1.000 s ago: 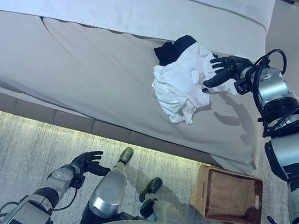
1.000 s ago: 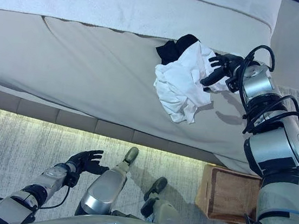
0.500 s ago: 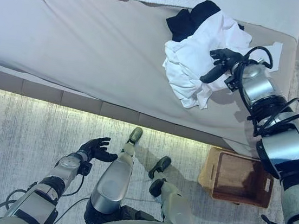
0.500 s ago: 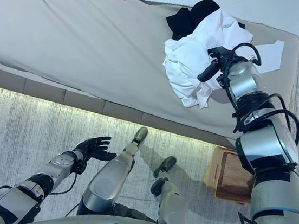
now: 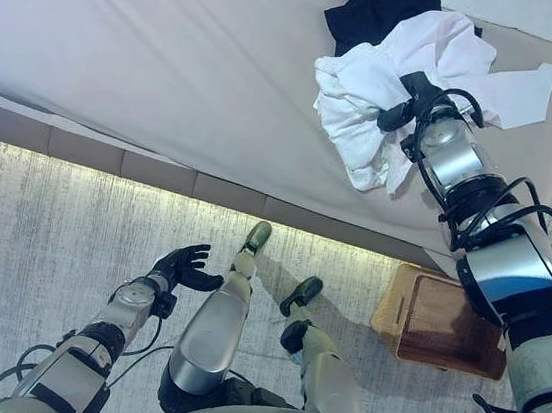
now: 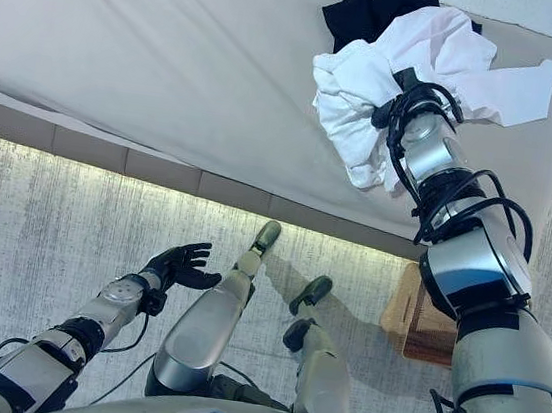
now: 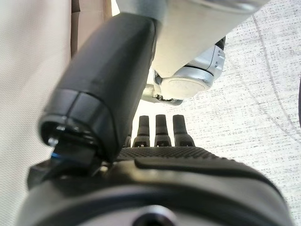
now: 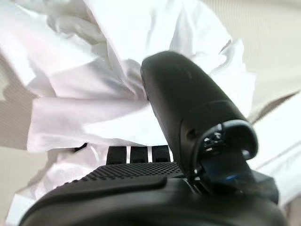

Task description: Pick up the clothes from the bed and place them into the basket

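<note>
left eye view: the white clothes (image 5: 391,90) lie bunched on the bed (image 5: 173,63) beside a black garment (image 5: 387,4); the right hand (image 5: 407,102) is sunk in them. the basket (image 5: 448,323) sits on the floor; the left hand (image 5: 183,266) hangs spread.
right wrist view: thumb (image 8: 188,108) pressed on cloth, the fingers' grip cannot be told.

Nothing to read here: no lettering, label or number shows on the white clothes (image 5: 370,97), the bed (image 5: 173,63) or the basket (image 5: 447,328) at lower right.
</note>
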Tool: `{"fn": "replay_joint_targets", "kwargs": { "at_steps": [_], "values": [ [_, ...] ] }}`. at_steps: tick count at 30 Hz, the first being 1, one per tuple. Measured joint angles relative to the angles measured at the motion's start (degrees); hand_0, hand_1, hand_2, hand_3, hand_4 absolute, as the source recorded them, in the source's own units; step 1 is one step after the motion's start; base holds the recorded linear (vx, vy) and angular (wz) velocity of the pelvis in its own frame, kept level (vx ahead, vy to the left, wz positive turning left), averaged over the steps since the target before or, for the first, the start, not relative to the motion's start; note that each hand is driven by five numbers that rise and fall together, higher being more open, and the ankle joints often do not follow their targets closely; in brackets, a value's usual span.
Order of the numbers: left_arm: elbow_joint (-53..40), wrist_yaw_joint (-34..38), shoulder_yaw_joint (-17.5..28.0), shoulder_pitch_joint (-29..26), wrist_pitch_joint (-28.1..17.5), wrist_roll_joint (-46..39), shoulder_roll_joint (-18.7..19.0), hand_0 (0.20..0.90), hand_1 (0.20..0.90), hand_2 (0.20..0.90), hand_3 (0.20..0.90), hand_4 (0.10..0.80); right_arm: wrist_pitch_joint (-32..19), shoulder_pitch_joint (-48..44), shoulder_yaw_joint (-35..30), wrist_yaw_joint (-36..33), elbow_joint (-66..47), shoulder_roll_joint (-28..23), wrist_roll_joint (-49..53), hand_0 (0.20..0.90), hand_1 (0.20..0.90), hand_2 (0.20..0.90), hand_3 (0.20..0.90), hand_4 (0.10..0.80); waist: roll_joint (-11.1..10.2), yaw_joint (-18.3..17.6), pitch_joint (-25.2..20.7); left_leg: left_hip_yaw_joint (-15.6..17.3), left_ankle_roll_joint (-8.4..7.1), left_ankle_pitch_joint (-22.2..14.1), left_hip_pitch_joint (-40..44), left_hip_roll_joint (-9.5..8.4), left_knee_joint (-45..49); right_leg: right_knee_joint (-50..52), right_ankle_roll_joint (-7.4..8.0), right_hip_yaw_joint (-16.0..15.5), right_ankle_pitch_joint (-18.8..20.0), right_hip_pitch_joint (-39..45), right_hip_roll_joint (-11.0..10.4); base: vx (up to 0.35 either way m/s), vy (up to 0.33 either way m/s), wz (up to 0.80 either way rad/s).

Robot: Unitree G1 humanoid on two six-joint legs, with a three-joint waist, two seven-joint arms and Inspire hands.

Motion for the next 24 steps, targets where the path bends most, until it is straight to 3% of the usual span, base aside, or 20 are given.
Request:
{"fn": "replay_joint_targets", "kwargs": {
  "at_steps": [7,12,18,24],
  "values": [
    [-0.3,-0.2,0.1,0.1,0.1,0.7,0.6,0.9,0.9,0.9,0.9,0.8,0.5,0.0,0.0,5.1,-1.1,-3.0,1.7,0.3,0.3,0.3,0.2,0.1,-0.3,-0.2,0.5,0.8,-0.1,-0.4,4.7,0.16,-0.2,-0.2,0.0,0.6,0.0,4.2,0.0,0.026,-0.038,-0.06],
    [-0.5,-0.6,0.2,1.2,1.2,2.4,1.2,0.9,0.9,0.9,0.9,0.8,0.4,0.0,-2.2,7.7,-3.5,-6.2,8.6,0.3,0.3,0.3,0.2,0.1,-0.3,-1.4,0.5,2.1,0.56,-1.2,8.6,0.33,-0.6,-0.3,0.0,1.4,0.0,7.5,0.0,0.057,-0.049,-0.11],
    [-0.1,-0.7,2.5,3.4,1.8,4.7,1.5,0.9,0.9,0.9,0.9,0.8,-2.1,0.6,-8.8,4.1,-11.5,-8.7,18.2,0.3,0.3,0.3,0.2,0.1,-0.5,-2.7,0.4,3.7,0.85,-1.7,12.0,0.94,-1.7,-1.1,-0.29,3.0,0.2,10.0,0.6,0.071,-0.029,-0.14],
    [1.0,-1.9,4.7,6.2,1.6,6.8,1.3,0.9,0.9,0.9,0.9,0.8,-8.9,1.9,-15.9,-2.6,-22.5,-8.7,22.1,0.3,0.3,0.3,0.2,0.1,-0.7,-3.9,0.1,4.3,1.11,-2.7,16.8,0.97,-2.1,-2.1,-0.29,3.6,0.3,14.6,0.7,0.113,0.04,-0.06]
  ]
}}
